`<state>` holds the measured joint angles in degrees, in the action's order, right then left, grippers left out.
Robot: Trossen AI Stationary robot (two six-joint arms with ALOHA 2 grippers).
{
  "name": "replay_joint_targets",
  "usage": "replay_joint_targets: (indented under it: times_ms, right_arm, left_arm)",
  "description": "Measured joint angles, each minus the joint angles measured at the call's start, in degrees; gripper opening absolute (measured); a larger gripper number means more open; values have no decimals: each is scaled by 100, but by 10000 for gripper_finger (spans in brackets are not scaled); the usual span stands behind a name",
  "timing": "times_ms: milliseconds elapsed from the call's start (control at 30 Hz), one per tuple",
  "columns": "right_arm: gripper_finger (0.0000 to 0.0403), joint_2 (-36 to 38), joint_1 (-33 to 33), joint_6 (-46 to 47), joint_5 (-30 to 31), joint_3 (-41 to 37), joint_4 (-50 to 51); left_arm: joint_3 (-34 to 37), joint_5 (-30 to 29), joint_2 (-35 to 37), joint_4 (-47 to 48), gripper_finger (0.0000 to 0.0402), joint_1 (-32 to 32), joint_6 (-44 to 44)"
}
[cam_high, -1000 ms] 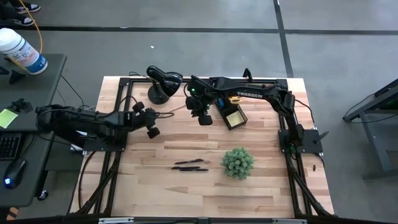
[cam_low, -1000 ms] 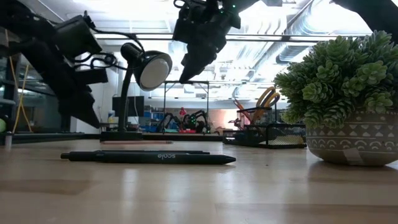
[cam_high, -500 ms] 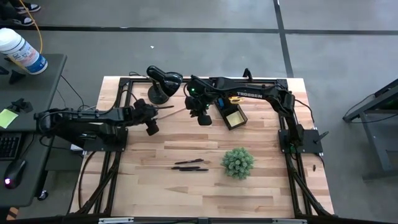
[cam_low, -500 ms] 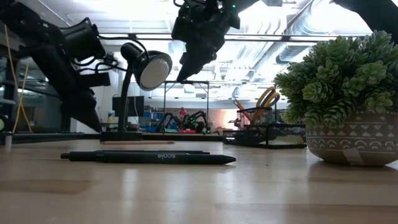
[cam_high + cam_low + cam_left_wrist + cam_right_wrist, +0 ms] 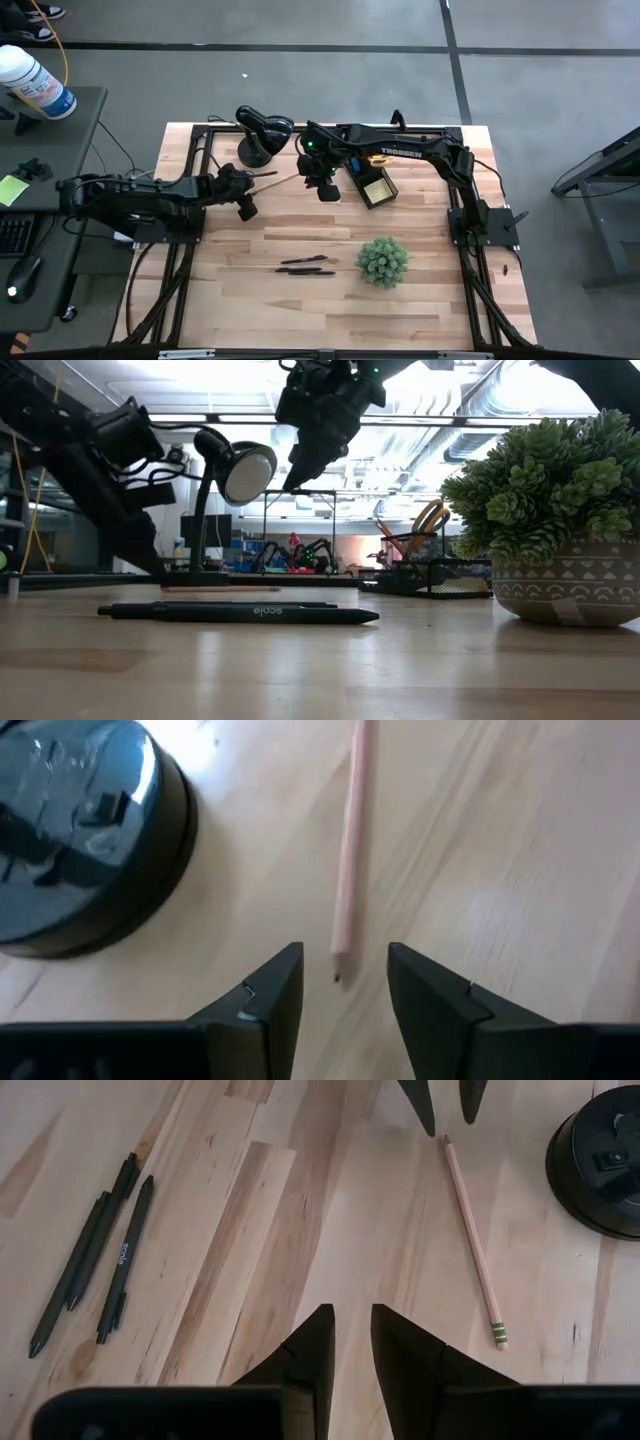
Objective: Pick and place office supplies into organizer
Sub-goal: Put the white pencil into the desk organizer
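A wooden pencil [image 5: 350, 850] lies flat on the table beside the lamp base. My left gripper [image 5: 345, 960] is open, slanting down just above the table. Its fingers stand on either side of the pencil's dark tip [image 5: 337, 976] without touching it. In the high view, my left gripper [image 5: 248, 206] sits at the table's left, near the pencil [image 5: 280, 178]. My right gripper [image 5: 328, 192] hangs well above the table, a little open [image 5: 347, 1335], with nothing between its fingers. Black pens [image 5: 305, 265] lie flat near the table's middle. The organizer [image 5: 440, 575] holds yellow-handled scissors [image 5: 430, 515].
A black desk lamp [image 5: 262, 135] stands at the far left, its round base [image 5: 80, 830] close beside my left gripper. A green plant in a patterned pot [image 5: 383, 260] stands right of the pens. Bare wood lies between the pens and the pencil.
My left gripper has swung a little toward the table's far edge and the pencil, sinking lower and turning at the wrist. My right arm and everything on the table have stayed put.
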<state>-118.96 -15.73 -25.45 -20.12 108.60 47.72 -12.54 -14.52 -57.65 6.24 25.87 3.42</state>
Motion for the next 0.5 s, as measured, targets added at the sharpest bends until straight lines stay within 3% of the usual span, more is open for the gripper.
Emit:
replay_joint_targets:
  times_ms: [233,500]
  right_arm:
    - [67,0,4,37,0,0,-114]
    - [67,0,2,138,0,0,-278]
  left_arm:
    - [346,270,9,-87,127,0,69]
    - [446,162,-10,-465,127,0,13]
